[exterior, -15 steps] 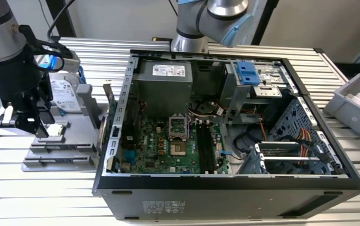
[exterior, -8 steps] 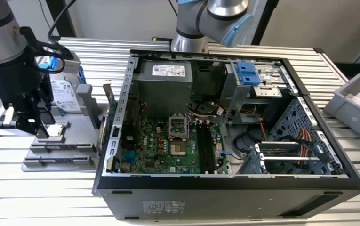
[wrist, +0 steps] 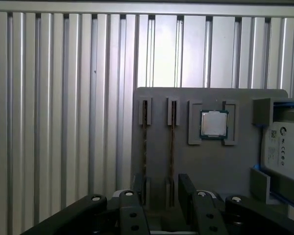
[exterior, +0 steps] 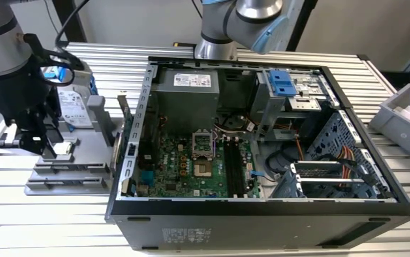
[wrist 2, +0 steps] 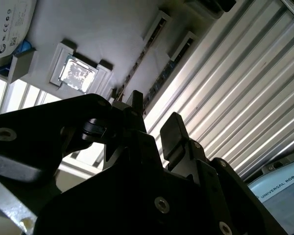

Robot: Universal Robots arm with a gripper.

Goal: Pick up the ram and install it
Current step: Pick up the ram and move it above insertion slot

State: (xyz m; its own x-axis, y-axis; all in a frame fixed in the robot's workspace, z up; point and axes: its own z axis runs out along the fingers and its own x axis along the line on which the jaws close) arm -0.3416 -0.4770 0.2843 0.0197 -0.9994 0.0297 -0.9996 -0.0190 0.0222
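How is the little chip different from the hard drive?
The chip is small, square and bare silver; the hard drive is far bigger and carries a white label. The chip sits between grey corner blocks; the drive sits in a blue frame. Both rest on the grey holder.

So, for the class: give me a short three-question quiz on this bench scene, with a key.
1. True or false: the gripper hangs over the computer case.
2. How many ram sticks stand in the gray fixture? A one, B two, C four.
3. What lies between the ram sticks and the hard drive?
Key: 1 false, it is over the fixture; 2 B; 3 the square chip.
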